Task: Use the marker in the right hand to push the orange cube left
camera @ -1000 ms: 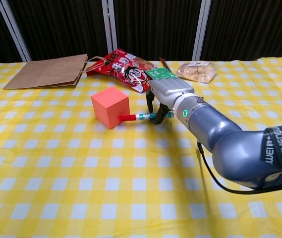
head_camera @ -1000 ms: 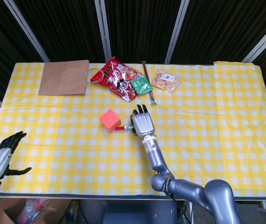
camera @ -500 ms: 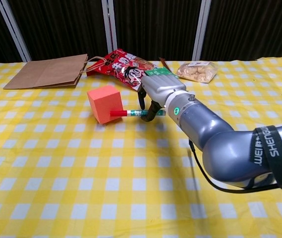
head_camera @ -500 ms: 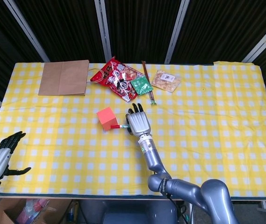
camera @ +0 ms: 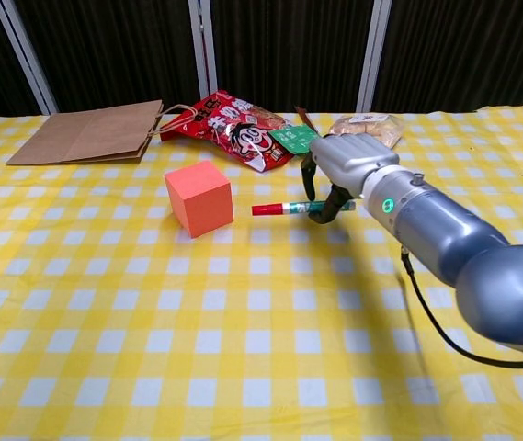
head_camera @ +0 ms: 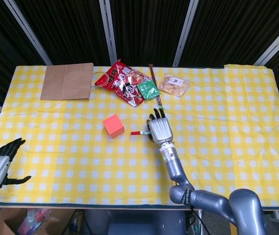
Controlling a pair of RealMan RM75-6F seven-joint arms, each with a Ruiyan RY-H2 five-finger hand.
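The orange cube (head_camera: 114,126) (camera: 199,197) sits on the yellow checked tablecloth, left of centre. My right hand (head_camera: 161,129) (camera: 346,173) grips a marker (head_camera: 139,132) (camera: 290,209) that lies level with its red tip pointing left. The tip stands a short way right of the cube, not touching it. My left hand (head_camera: 1,163) hangs off the table's near left corner, fingers spread and holding nothing; the chest view does not show it.
A brown paper bag (head_camera: 67,81) (camera: 89,133) lies at the far left. Red and green snack packets (head_camera: 127,84) (camera: 233,120), chopsticks (head_camera: 154,90) and a clear bag of snacks (head_camera: 173,84) (camera: 364,131) lie along the far side behind the cube and hand.
The cube was pushed left from its spot a second ago. My right hand has since drawn back to the right with the marker, opening a gap between tip and cube.
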